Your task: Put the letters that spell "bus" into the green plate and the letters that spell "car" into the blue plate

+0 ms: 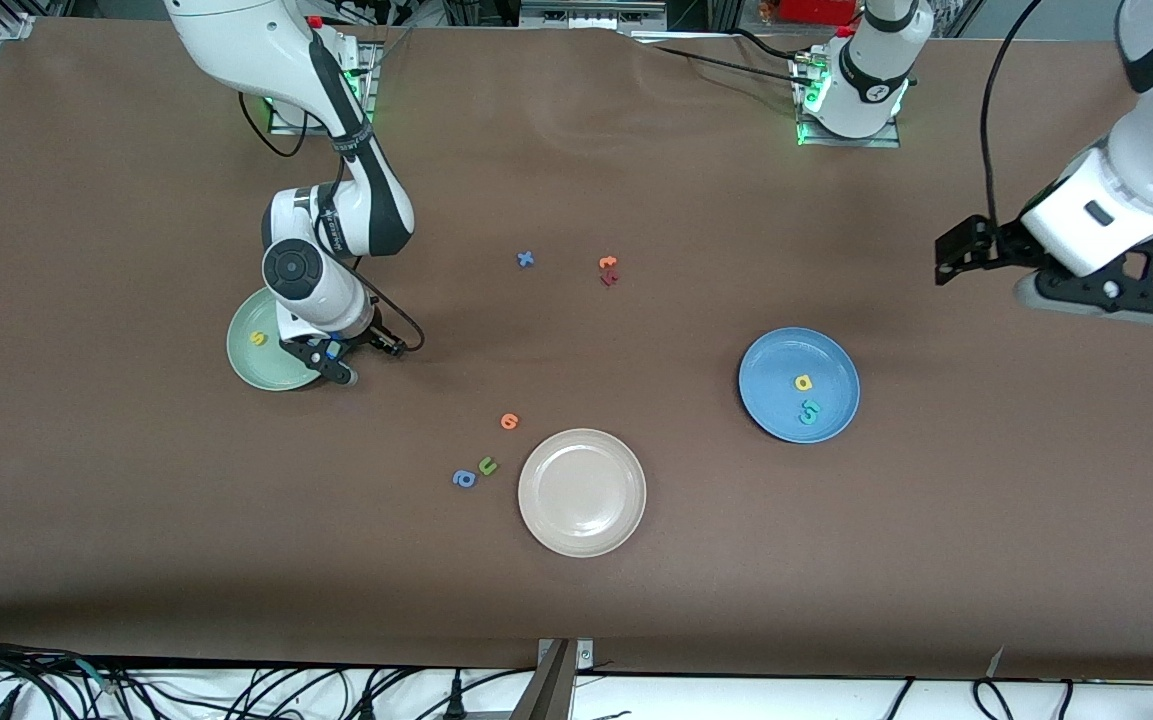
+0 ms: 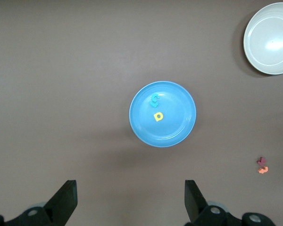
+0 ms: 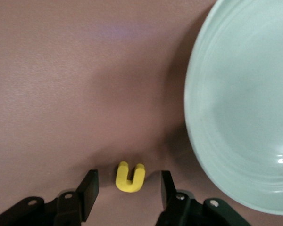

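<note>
Mid-frame in the front view, toward the right arm's end of the bench: I have the right gripper low at the bench, just beside the rim of the green plate. Its jaws are apart and straddle the yellow "u", which lies flat on the bench outside the plate with a sliver of gap on either side. The yellow "s" lies in the green plate.

Toward the left arm's end, the left gripper hangs in the air over bare bench with its jaws wide apart, waiting. The blue plate holds the yellow "a" and teal foam just beside it. That may be one letter or two; I cannot make it out.

In the lower centre of the frame sits the beige-white plate, with an orange letter, a green "u" and a blue "a" loose on the bench beside it.
</note>
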`<move>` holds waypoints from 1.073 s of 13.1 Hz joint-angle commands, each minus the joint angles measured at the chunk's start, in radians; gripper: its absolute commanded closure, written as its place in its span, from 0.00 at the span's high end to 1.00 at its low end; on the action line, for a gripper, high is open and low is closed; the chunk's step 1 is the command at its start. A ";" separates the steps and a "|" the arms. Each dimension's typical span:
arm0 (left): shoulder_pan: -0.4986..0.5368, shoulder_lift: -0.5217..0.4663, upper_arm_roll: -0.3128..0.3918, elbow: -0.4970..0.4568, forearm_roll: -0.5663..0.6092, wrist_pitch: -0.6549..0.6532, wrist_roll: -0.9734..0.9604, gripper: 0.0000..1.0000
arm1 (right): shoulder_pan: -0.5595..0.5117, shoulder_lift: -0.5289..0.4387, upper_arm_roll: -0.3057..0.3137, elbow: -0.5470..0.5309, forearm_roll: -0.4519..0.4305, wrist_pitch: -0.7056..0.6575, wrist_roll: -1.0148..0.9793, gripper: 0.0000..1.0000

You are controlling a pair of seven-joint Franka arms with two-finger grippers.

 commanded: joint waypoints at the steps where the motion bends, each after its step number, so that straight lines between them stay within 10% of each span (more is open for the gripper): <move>1: 0.019 -0.106 -0.063 -0.124 0.078 0.032 0.013 1.00 | 0.005 -0.033 -0.003 -0.066 0.011 0.075 -0.009 0.62; 11: 0.008 -0.099 -0.069 -0.079 0.075 -0.014 0.019 1.00 | 0.005 -0.030 0.000 -0.069 0.012 0.079 -0.005 0.42; 14: 0.008 -0.097 -0.069 -0.077 0.074 -0.016 0.025 1.00 | 0.005 -0.030 0.000 -0.069 0.012 0.076 -0.008 0.09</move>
